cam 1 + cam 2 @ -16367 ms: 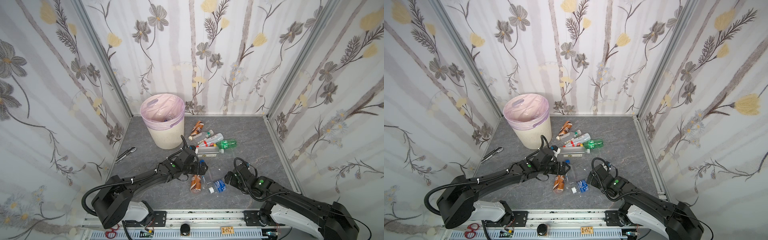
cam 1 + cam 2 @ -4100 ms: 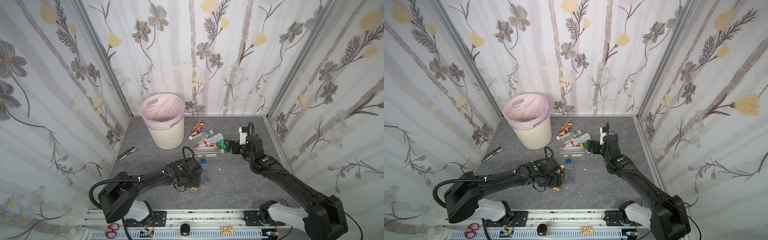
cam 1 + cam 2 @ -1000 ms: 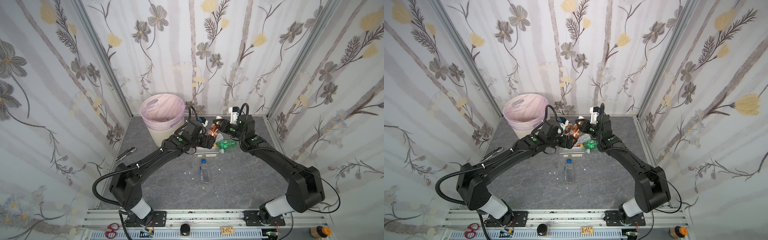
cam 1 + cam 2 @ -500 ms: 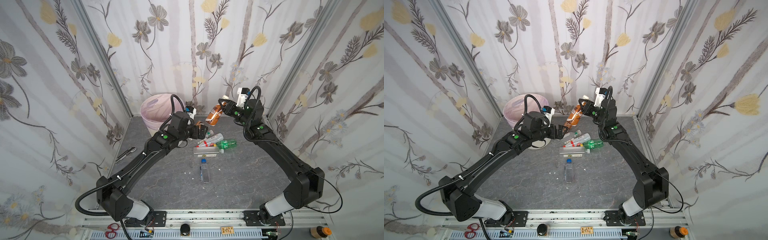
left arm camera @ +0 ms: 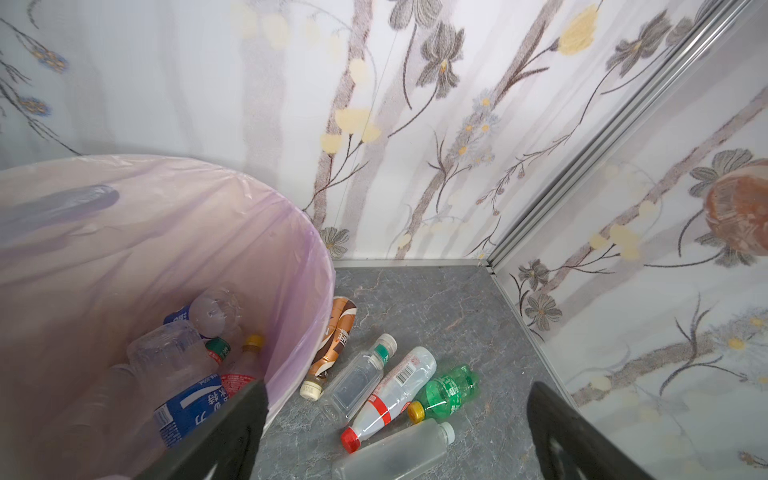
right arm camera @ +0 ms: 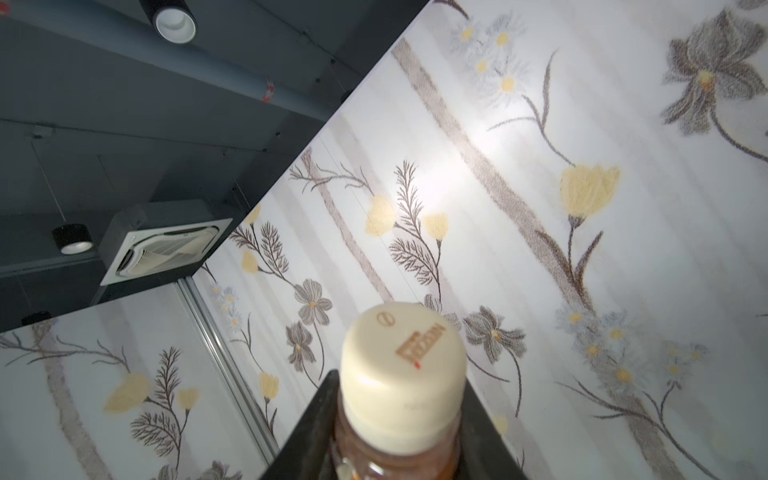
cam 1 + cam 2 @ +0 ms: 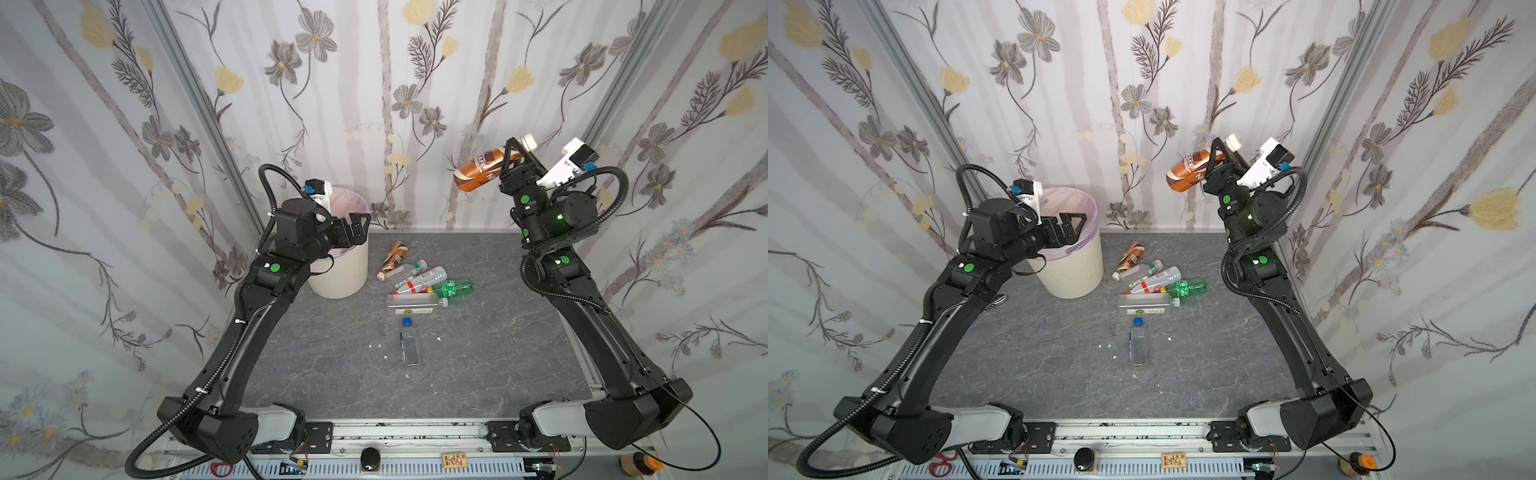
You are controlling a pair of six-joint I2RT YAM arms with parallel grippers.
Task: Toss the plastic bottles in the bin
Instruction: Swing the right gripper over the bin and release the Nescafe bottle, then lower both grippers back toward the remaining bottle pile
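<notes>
Currently: six floor bottles [image 7: 451,288], one gripped bottle [image 7: 478,170], one bin [image 7: 345,278].

Cream ribbed bin [image 7: 345,278], lilac liner [image 5: 166,232], upright, several bottles [image 5: 187,401] inside, five bottles [image 7: 422,280] lying clustered beside it, blue-capped clear bottle [image 7: 408,343] lying apart, brown coffee bottle [image 7: 478,170] aloft, tilted.

The grey marbled surface [image 7: 478,353] carries small white scraps [image 7: 379,345], well apart from the left gripper [image 7: 1073,230]. Floral wallpaper [image 7: 374,83] rises just behind the right gripper [image 7: 515,154]; its wrist view shows a ceiling air-conditioner [image 6: 162,243] and round spotlights [image 6: 173,18] beyond it.
</notes>
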